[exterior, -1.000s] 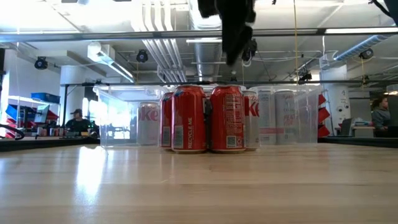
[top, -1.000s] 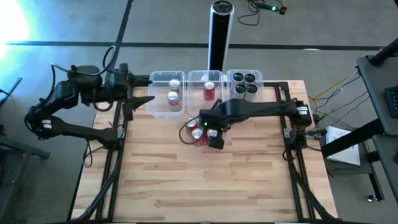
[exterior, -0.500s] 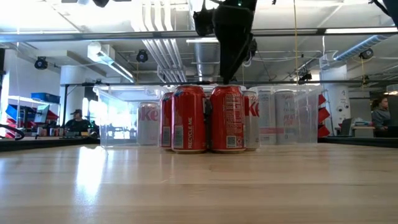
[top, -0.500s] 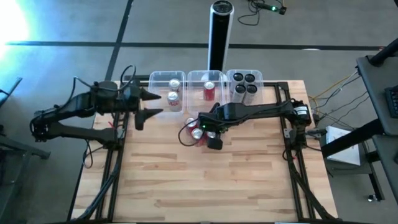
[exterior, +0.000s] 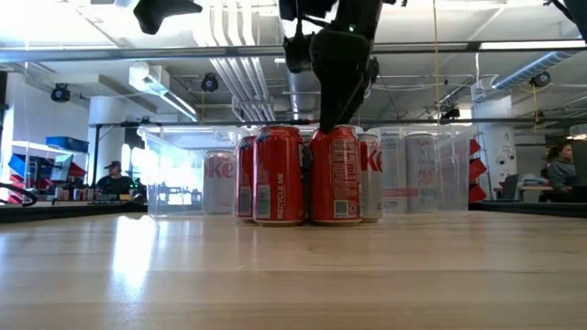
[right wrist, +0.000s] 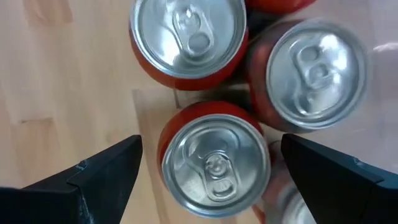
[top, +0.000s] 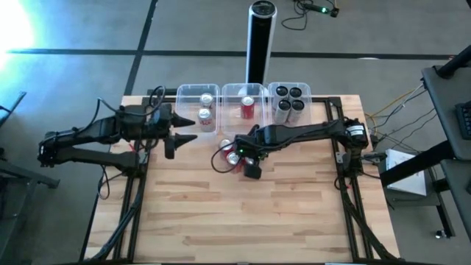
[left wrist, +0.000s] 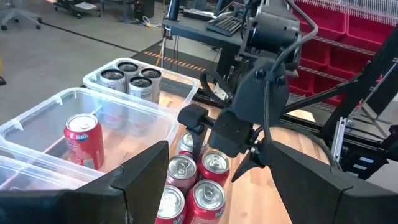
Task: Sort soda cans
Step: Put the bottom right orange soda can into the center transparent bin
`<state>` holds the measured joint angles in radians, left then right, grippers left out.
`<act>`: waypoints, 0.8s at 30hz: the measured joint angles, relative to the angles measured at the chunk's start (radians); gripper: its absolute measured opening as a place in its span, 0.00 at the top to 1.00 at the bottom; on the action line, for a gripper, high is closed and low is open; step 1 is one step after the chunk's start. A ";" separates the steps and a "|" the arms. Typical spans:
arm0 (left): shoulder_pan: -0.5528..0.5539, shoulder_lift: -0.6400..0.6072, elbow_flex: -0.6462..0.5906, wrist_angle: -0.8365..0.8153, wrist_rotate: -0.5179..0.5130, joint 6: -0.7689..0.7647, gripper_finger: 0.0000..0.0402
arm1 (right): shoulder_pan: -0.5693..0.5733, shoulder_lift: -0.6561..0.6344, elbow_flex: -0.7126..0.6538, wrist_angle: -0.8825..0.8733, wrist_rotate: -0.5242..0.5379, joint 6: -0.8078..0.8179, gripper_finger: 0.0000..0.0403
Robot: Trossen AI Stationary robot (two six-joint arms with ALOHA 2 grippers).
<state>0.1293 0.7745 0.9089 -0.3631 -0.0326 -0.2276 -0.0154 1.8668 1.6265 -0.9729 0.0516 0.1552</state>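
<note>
A: What big things are seen?

B: A wooden worktop (top: 243, 206) is seen from above. A tall black post (top: 260, 40) is stood behind it. Three clear tubs are lined up along the far edge: a left tub (top: 184, 125), a middle tub (top: 230, 96) and a right tub (top: 306, 94).

A: Where are the cans?

B: Two red-and-white cans (top: 205, 108) are kept in the left tub. One red can (top: 248, 107) is kept in the middle tub. Four grey cans (top: 289, 99) are packed in the right tub. A bunch of red cans (top: 230, 153) is stood on the worktop, just in front of the tubs. In the low view the bunch is seen upright, with the cans touching.

A: How is the right tool held?

B: The right tool (right wrist: 211, 168) is held just above the bunch. Its fingers are spread wide apart, one on each side of one red can top (right wrist: 214, 163). Nothing is gripped. Whether the can is touched cannot be told.

A: And the left tool?

B: The left tool (top: 184, 126) is held up in the air by the left tub. Its fingers (left wrist: 146, 171) are kept apart, and nothing is held between them.
</note>
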 joint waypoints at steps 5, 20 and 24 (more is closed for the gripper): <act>-0.012 0.004 -0.001 0.001 0.000 -0.029 0.36 | -0.005 -0.002 -0.050 0.055 0.004 0.021 0.06; -0.020 0.006 -0.003 0.013 -0.001 -0.018 0.36 | 0.005 -0.005 -0.097 0.122 0.013 0.021 0.19; -0.020 0.007 -0.003 0.008 -0.001 -0.019 0.36 | 0.008 -0.004 -0.098 0.119 0.008 0.019 0.26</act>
<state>0.1097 0.7818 0.9062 -0.3546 -0.0338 -0.2470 -0.0071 1.8629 1.5284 -0.8542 0.0601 0.1744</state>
